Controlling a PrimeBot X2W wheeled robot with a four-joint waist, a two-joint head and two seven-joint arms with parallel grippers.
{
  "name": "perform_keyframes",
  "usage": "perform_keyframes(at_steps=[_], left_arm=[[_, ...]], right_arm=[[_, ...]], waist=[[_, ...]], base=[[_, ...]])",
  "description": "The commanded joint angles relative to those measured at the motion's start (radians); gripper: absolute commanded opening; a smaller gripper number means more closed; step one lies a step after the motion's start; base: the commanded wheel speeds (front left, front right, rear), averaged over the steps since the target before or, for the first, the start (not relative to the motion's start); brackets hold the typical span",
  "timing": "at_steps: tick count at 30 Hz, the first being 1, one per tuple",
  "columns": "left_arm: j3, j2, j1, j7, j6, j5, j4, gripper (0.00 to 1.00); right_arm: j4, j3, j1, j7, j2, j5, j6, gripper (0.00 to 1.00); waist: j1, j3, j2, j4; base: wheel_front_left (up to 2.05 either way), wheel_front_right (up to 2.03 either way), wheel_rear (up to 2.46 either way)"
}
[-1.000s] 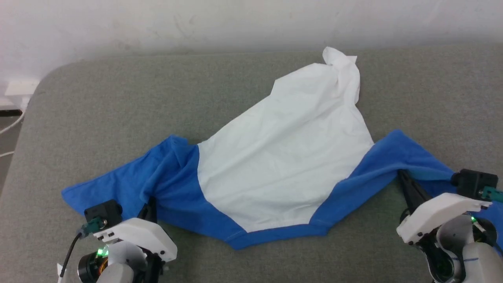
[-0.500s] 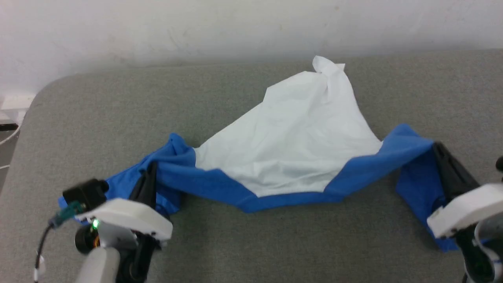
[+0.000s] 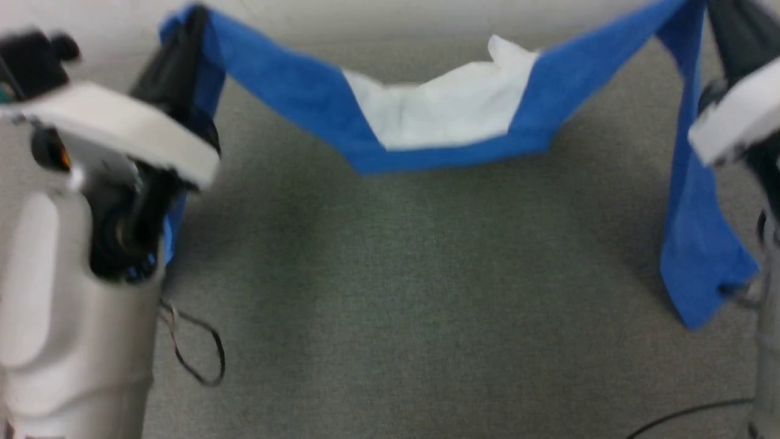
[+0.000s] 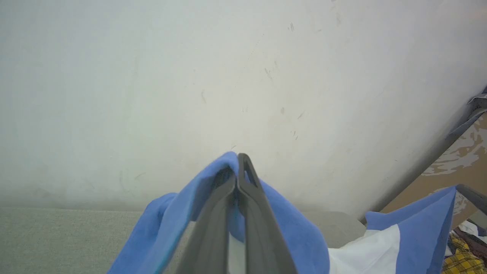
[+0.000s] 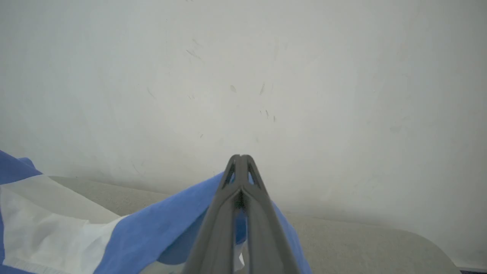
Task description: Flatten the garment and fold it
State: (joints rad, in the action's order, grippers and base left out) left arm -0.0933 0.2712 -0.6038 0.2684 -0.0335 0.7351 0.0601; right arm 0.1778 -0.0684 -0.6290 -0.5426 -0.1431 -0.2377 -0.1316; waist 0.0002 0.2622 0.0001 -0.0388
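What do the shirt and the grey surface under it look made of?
Garment: thin, soft matte cloth, probably cotton-like knit; it sags and a sleeve hangs limp. Grey surface: matte, finely speckled textile, maybe felt or upholstery; too blurred to be sure.

Right end effector (image 5: 240,158) pinching the garment (image 5: 159,224) before a pale wall (image 5: 243,76)
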Motion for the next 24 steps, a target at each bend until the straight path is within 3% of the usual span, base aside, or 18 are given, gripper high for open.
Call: perform_keyframes(at_steps=[1, 6, 14, 24], left_arm=[[0.01, 0.009, -0.054, 0.006, -0.009, 0.003, -0.012, 0.0], [0.046, 0.032, -0.318, 0.012, -0.035, -0.008, -0.107, 0.0], [0.087, 0.047, -0.699, -0.072, -0.068, -0.048, -0.279, 0.0], [0.115, 0.039, -0.88, -0.183, -0.063, -0.052, -0.371, 0.0]], right_arm=[[-0.021, 0.009, -0.067, 0.004, -0.013, 0.003, 0.001, 0.0], [-0.153, 0.052, -0.374, 0.042, -0.051, 0.04, 0.001, 0.0], [-0.405, 0.044, -0.775, 0.181, -0.042, 0.161, 0.001, 0.0], [-0.605, -0.043, -1.027, 0.372, -0.023, 0.253, 0.001, 0.0]], waist=[[-0.0002, 0.082, -0.0001, -0.021], [-0.0002, 0.179, -0.0001, -0.047], [-0.0002, 0.301, -0.0001, -0.087], [-0.0002, 0.346, -0.0001, -0.096]], base=[[0.0, 0.0, 0.0], [0.0, 0.0, 0.0], [0.0, 0.0, 0.0], [0.0, 0.0, 0.0]])
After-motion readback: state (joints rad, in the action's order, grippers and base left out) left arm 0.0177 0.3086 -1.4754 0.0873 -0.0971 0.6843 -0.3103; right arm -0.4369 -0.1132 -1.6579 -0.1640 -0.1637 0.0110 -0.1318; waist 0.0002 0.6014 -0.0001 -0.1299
